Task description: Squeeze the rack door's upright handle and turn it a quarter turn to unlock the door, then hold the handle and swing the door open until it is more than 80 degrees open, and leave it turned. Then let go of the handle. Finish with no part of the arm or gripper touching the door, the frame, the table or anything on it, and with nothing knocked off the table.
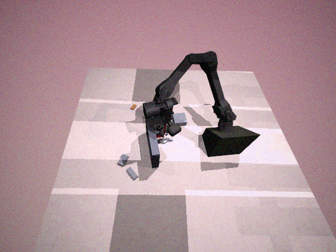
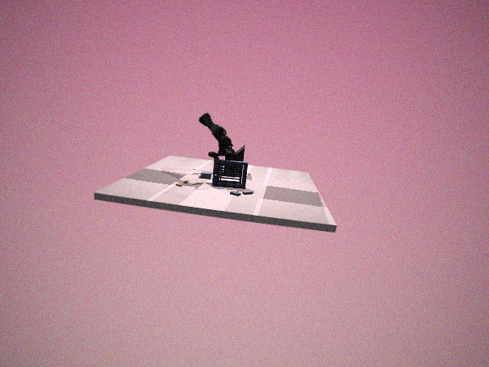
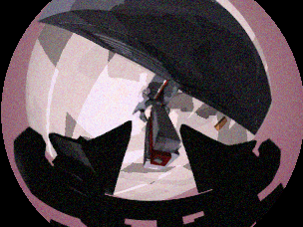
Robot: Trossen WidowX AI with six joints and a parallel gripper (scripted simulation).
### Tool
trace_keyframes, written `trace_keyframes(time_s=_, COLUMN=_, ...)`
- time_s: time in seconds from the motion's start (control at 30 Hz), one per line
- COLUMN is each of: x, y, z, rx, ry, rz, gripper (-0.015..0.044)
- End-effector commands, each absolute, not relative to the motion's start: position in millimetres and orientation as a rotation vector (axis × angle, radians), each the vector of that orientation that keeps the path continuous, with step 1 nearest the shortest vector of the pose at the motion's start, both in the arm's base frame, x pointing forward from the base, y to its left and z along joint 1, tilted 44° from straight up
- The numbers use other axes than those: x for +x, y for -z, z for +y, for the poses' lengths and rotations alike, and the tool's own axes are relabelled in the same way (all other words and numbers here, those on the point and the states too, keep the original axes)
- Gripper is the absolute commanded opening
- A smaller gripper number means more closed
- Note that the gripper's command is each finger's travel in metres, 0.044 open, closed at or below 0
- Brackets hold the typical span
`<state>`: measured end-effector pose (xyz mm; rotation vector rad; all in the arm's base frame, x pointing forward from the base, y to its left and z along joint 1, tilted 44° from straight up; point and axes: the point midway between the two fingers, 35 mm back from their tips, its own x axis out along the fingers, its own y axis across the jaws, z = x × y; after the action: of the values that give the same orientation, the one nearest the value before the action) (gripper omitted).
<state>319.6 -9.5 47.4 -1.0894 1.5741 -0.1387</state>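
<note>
The rack's dark frame (image 1: 153,146) (image 2: 243,175) stands upright on the table. In the wrist view a broad dark surface (image 3: 214,55) fills the upper right, very near the camera. My gripper (image 3: 157,125) is low beside the frame, with its fingers apart. The grey upright handle (image 3: 165,133), with red at its foot, stands in the gap between the fingers, and neither finger seems closed on it. In the top view a red part shows beneath the wrist. The arm hides most of the door, so its angle and the handle's turn cannot be read.
Two grey blocks (image 1: 123,159) (image 1: 132,173) lie left of the frame. An orange block (image 1: 133,106) (image 3: 220,123) lies farther back. A blue-grey box (image 1: 180,118) (image 2: 205,175) stands near the wrist. The black arm base (image 1: 224,142) is at the right.
</note>
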Motion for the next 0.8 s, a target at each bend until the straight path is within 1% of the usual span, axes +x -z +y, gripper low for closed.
trace_keyframes(time_s=0.0, x=319.2, y=-46.6, z=-9.2, rx=-1.268, ry=-0.051, rz=1.621, gripper=0.0289)
trace_keyframes(time_s=0.37, x=319.1, y=-46.6, z=-9.2, rx=-1.672, ry=-0.522, rz=1.665, gripper=0.0289)
trace_keyframes(time_s=0.67, x=319.1, y=-46.6, z=-9.2, rx=-1.98, ry=-0.947, rz=1.629, gripper=0.0289)
trace_keyframes(time_s=0.77, x=319.1, y=-46.6, z=-9.2, rx=-2.028, ry=-1.021, rz=1.616, gripper=0.0289)
